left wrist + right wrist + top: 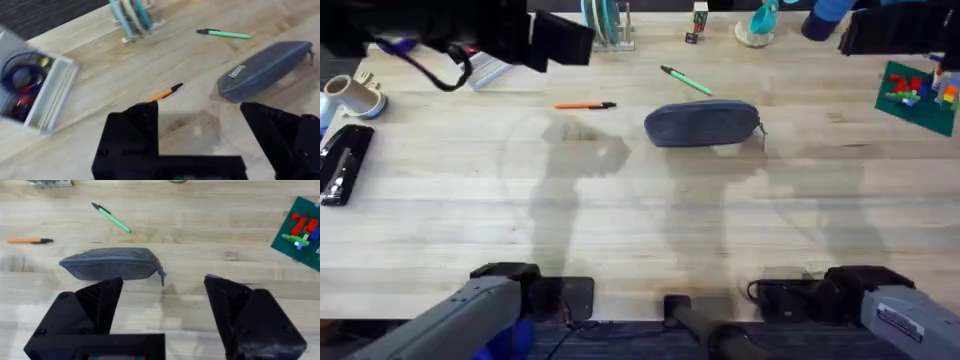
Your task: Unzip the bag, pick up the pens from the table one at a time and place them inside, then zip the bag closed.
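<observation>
The grey-blue bag (702, 124) lies on its side on the table (640, 220), just beyond the middle, with its zipper shut and the pull tab hanging at its right end. To its left lies the orange pen (585, 105), and the green pen (686, 81) rests just behind it. From high above, my left gripper (200, 130) is open and looks down on the orange pen (165, 93), the green pen (225, 34) and the bag (265, 70). My right gripper (162, 305) is open too, raised at the back right of the table, and holds nothing.
A brown mug (355, 95) and a black stapler (345, 160) sit at the left edge. A rack with plates (605, 25) and a grey tray of cables (30, 90) stand at the back left. A green brick board (920, 95) lies at the back right.
</observation>
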Robot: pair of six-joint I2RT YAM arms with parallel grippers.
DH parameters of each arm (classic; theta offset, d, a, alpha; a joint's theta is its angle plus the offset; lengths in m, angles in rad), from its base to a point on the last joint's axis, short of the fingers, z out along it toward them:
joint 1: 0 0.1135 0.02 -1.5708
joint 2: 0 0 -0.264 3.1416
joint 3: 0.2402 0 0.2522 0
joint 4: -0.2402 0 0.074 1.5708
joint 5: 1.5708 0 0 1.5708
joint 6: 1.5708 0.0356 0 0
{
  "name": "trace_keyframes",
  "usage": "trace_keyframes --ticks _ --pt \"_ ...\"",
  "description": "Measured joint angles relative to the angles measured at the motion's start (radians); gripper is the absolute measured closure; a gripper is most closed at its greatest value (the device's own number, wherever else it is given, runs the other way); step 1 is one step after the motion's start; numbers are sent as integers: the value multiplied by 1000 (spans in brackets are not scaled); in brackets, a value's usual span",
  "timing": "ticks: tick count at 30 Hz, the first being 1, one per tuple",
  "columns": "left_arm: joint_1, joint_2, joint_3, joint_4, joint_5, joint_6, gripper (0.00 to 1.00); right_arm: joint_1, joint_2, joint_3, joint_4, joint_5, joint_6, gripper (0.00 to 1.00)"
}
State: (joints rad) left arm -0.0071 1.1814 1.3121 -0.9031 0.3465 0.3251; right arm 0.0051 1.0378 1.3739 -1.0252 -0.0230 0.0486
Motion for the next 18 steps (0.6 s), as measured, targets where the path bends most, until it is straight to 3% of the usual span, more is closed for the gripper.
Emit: trace_keyframes --ticks 5,10,15,18 --pt "4 51 0 2 150 139 8 0 0 0 0 0 0 6" --pt "45 84 0 -4 314 294 7 0 0 0 0 0 0 6" --pt "102 129 0 -67 490 477 8 0 0 0 0 0 0 6" --pt "126 174 0 -146 595 622 8 0 0 0 0 0 0 5"
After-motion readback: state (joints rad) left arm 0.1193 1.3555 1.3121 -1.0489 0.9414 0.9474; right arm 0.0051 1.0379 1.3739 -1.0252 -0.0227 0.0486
